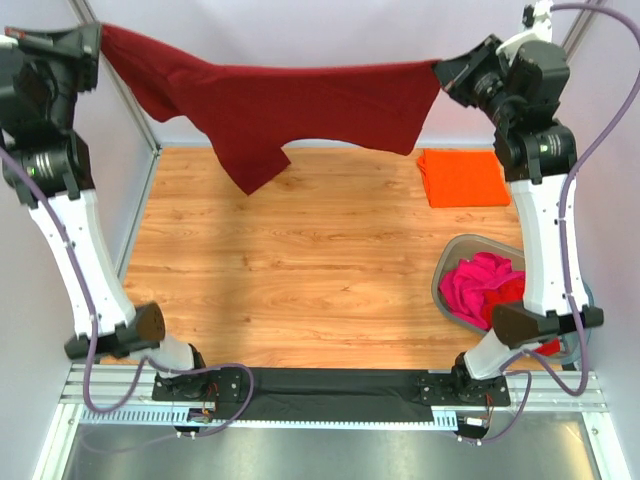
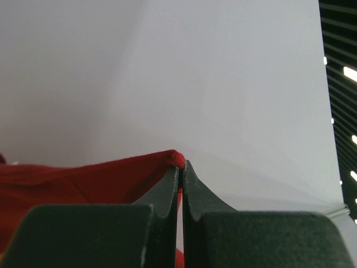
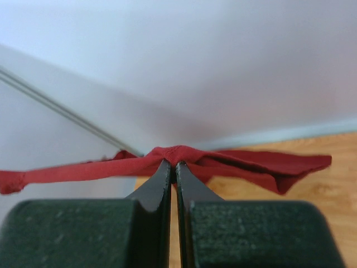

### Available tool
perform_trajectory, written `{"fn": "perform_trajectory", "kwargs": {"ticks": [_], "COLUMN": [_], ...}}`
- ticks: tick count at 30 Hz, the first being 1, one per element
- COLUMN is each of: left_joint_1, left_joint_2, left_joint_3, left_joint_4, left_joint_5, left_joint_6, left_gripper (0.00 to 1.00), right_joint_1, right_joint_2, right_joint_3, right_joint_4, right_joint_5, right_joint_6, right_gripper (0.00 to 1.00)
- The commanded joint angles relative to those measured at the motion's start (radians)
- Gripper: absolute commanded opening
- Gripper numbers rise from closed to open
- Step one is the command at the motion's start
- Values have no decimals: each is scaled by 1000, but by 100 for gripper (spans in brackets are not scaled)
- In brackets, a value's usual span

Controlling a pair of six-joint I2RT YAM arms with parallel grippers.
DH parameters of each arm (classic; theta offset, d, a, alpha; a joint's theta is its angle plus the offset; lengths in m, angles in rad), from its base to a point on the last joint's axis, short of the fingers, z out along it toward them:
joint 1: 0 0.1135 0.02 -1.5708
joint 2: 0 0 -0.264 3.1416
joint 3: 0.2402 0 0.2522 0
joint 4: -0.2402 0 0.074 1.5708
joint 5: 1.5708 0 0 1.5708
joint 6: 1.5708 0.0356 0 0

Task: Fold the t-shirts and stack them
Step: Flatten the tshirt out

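left gripper (image 2: 181, 165): jaws clamped shut on a maroon t-shirt (image 1: 300, 105) corner | shirt: stretched in the air above the worktop (image 1: 300, 260) far edge | right gripper (image 3: 174, 164): jaws clamped shut on the opposite corner | step: spreading for the fold | next: lower it flat onto the worktop

The maroon shirt (image 1: 300, 105) hangs in the air over the far edge of the table (image 1: 300, 250), its top edge pulled taut between the left gripper (image 1: 98, 45) and the right gripper (image 1: 442, 70). Each is clamped on a bunched end, and one flap droops lowest, left of the middle. The orange shirt (image 1: 462, 177) lies folded flat in a neat rectangle at the table's far right. The pink shirt (image 1: 478, 285) sits crumpled in the tub (image 1: 445, 262) at the near right, with a red shirt (image 1: 508, 292) bunched against it.
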Motion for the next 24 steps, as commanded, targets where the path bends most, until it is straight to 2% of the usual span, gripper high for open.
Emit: {"fn": "perform_trajectory", "kwargs": {"ticks": [1, 2, 4, 5, 8, 12, 14, 15, 17, 20, 21, 24], "left_joint_1": [7, 8, 8, 8, 7, 8, 8, 8, 7, 8, 8, 8], "left_joint_2": [-211, -323, -425, -506, -610, -721, -840, -877, -957, -977, -976, -968], "left_joint_3": [-314, -404, -601, -639, -694, -748, -937, -938, -1044, -1150, -1171, -1306], "left_joint_4": [46, 65, 76, 58, -43, -271, -368, -420, -529, -646, -670, -706], "left_joint_5": [-19, -25, -38, -47, -88, -128, -218, -219, -283, -303, -297, -257], "left_joint_6": [96, 91, 93, 102, 154, 171, 122, 92, 84, 120, 136, 142], "left_gripper": [0, 0, 0, 0, 0, 0, 0, 0, 0, 0, 0, 0], "right_joint_1": [-1, 1, 1, 1, 7, 60, 94, 94, 96, 105, 105, 105], "right_joint_2": [-108, -166, -223, -254, -363, -438, -477, -477, -478, -446, -445, -460], "right_joint_3": [-192, -250, -399, -442, -584, -706, -809, -847, -982, -1097, -1174, -1266], "right_joint_4": [19, 18, 18, 15, 10, -88, -201, -238, -293, -378, -381, -358], "right_joint_5": [-46, -52, -63, -64, -64, -15, 53, 67, 61, 69, 72, 83], "right_joint_6": [-8, 7, 44, 52, 56, 17, 52, 52, 53, 14, 3, -32], "right_gripper": [0, 0, 0, 0, 0, 0, 0, 0, 0, 0, 0, 0]}}
